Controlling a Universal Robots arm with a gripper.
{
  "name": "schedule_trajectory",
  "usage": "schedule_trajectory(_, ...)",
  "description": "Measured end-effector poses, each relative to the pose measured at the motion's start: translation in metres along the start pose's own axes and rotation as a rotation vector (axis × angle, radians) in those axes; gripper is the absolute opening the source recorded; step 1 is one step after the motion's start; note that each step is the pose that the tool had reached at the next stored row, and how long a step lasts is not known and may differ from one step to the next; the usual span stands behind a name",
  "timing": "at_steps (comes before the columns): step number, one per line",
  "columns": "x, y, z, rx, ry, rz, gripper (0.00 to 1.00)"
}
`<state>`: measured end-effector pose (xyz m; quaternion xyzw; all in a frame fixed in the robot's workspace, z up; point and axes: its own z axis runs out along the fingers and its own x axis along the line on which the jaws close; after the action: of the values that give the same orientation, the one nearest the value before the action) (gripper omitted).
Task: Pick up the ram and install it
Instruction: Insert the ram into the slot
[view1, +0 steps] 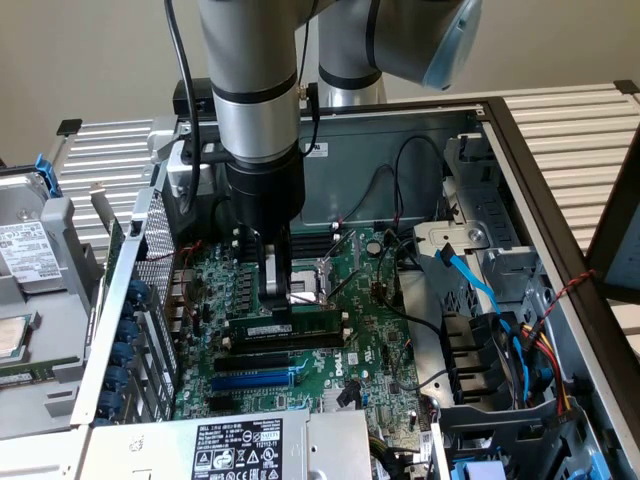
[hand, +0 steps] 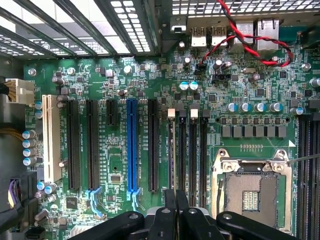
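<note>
Plain beige wall (view1: 90, 50) behind white slatted tabletop (view1: 570, 130).

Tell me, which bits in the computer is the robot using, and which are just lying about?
For the job: the ram, the gripper shut right over it, the black memory slots.
Just lying about: the blue slot, the chip socket, the red-and-black wires, the blue cable.

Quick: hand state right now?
Hand: closed, tips at the top edge of the ram, which stands in a slot; whether it grips the ram cannot be told.
</note>
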<state>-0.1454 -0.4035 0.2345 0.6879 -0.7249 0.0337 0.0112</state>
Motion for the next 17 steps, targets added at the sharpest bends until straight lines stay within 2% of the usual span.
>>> schedule_trajectory(4,0.0,0.0,-0.0002,-0.0007,0.0001,0.0,0.12)
schedule_trajectory(12,0.0002,-0.0008,-0.0029,-0.0154,0.0009,-0.001,0.12)
schedule_trajectory(17,0.0002,-0.0012,-0.0029,-0.016,0.001,-0.001,0.12)
